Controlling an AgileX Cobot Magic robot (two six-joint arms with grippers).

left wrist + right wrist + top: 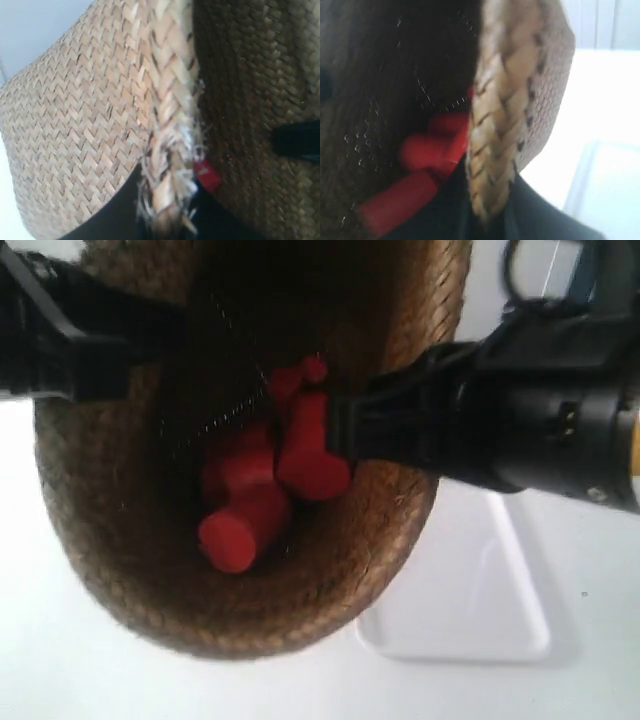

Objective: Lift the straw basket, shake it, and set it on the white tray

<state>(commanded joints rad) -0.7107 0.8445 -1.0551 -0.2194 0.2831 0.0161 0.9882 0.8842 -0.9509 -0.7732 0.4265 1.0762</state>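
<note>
Exterior view, straw basket (pixel 120 570) aloft, left fingers (pixel 110 215) and right fingers (pixel 445 215) pinching opposite rim edges, white tray (pixel 480 610) just beside.

Tan-brown herringbone-woven straw basket (pixel 110 570), dark inside, red pieces (pixel 250 505), glossy white tray (pixel 480 610).

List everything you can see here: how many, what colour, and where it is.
straw basket: one, brown, held at its rim by both grippers
red pieces: several, exact count unclear, red, lying inside the straw basket
white tray: one, white, on the table, partly hidden behind the basket's rim
table: one, white, beneath everything
left gripper: one, black, clamped on the basket's braided rim
right gripper: one, black, clamped on the braided rim
</note>
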